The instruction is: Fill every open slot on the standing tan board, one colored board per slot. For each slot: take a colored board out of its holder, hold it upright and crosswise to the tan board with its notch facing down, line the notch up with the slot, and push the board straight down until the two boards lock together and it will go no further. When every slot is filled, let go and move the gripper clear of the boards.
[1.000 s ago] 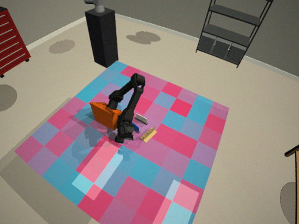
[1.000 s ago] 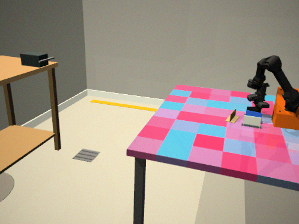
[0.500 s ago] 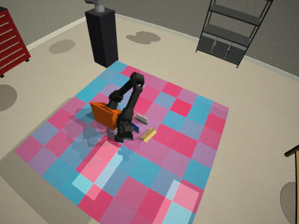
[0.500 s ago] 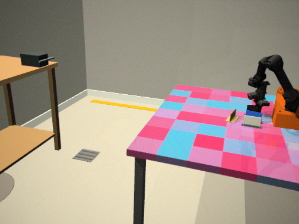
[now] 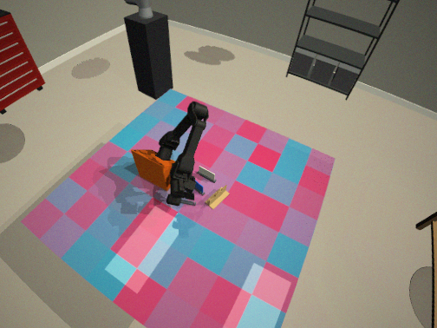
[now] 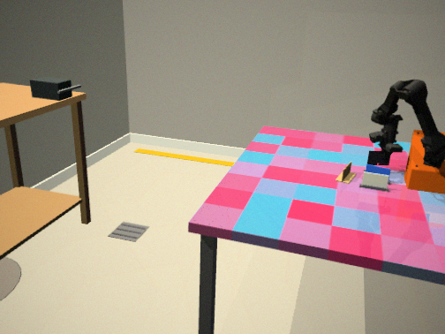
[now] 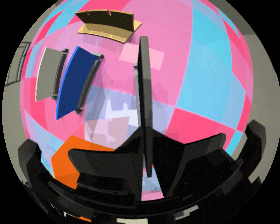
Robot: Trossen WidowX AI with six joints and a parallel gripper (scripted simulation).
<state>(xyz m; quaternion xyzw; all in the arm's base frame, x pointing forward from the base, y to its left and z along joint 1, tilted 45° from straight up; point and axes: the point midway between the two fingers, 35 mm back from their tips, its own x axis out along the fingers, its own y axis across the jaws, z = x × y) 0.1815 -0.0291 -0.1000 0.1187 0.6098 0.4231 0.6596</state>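
Lifting-out step, by the look of it — claw [image 5: 182, 193] [image 6: 387, 152] [image 7: 145, 150] grasping black board [image 6: 376, 157] [image 7: 144, 95]; next, carry it upright — crosswise over tan board [image 5: 217, 199] [image 6: 347, 172] [image 7: 106, 21].

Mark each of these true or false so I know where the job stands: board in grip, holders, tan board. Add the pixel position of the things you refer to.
1. The gripper [image 5: 181, 194] [image 6: 388, 150] [image 7: 146, 165] is shut on a black board [image 6: 378, 157] [image 7: 145, 90]. True.
2. The blue board [image 5: 198, 187] [image 6: 378, 170] [image 7: 77, 82] is locked into the tan board [image 5: 217, 197] [image 6: 347, 172] [image 7: 107, 25]. False: it stands apart from it, beside the white board [image 5: 206, 173] [image 6: 375, 179] [image 7: 48, 74].
3. The tan board lies flat. False: it stands upright.
4. The white board is out of the gripper's grasp. True.
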